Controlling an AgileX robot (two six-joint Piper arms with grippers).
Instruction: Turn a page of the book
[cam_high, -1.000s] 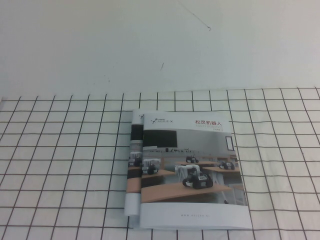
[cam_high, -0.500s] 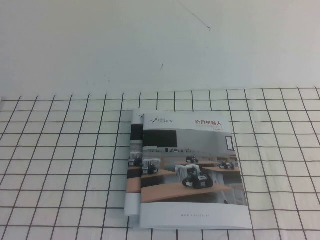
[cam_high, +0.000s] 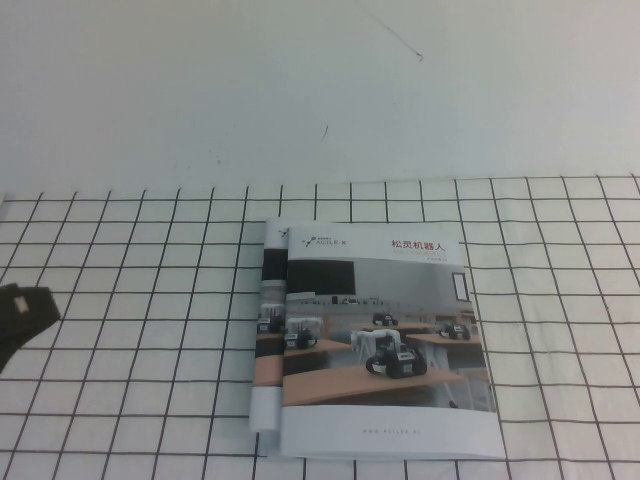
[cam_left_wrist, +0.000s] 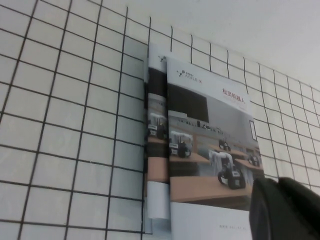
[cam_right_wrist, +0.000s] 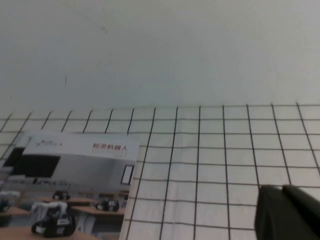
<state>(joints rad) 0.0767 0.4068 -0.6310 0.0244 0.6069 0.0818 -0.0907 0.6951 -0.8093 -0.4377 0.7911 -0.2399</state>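
The book lies flat and closed near the middle of the gridded white cloth, toward the near edge. Its long axis runs from near to far, with the title band at the far end and the plain white band at the near end, so the print reads upright from the robot's side. The page, the front cover leaf with its photo of small robots on desks, lies flat on top. A second, similar brochure peeks out from under the book's left edge, parallel to it.

The left gripper shows as a dark shape at the far left edge of the high view, well apart from the book; whether its fingers are parted cannot be told. The right gripper hangs above bare cloth to the right of the book, its fingers closed on nothing.
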